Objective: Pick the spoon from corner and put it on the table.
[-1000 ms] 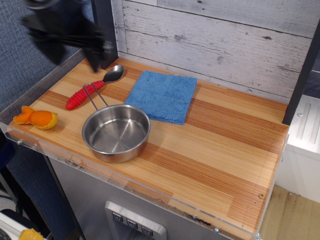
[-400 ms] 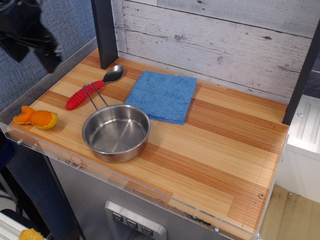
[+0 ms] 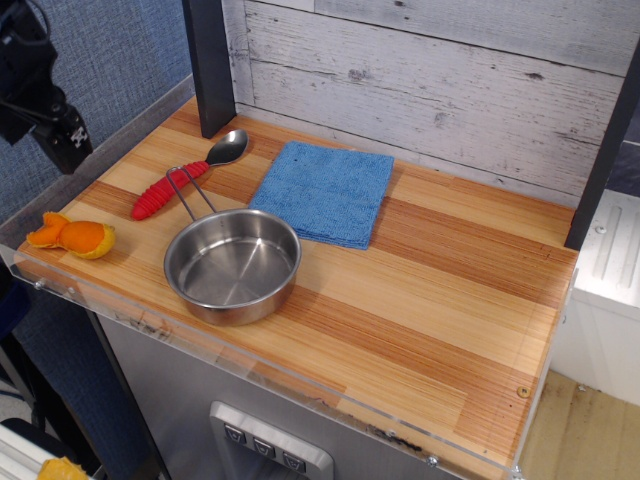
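Note:
The spoon (image 3: 188,176) lies flat on the table (image 3: 430,300), its silver bowl toward the corner (image 3: 205,125) by the black post and its red ribbed handle pointing to the front left. The saucepan's wire handle crosses over the spoon's red handle. My gripper (image 3: 62,138) hangs black and partly cut off at the upper left, beyond the table's left edge, well apart from the spoon. Its fingers are too dark to tell whether they are open or shut, and nothing shows in them.
A steel saucepan (image 3: 232,265) stands front left of centre. A blue square cloth (image 3: 325,192) lies behind it. An orange toy (image 3: 72,236) rests at the front left edge. The black post (image 3: 210,65) rises in the corner, and another dark post (image 3: 605,150) stands at right.
My gripper has moved left from beside the corner post to past the table's left edge and a little lower. The spoon and other objects have not moved.

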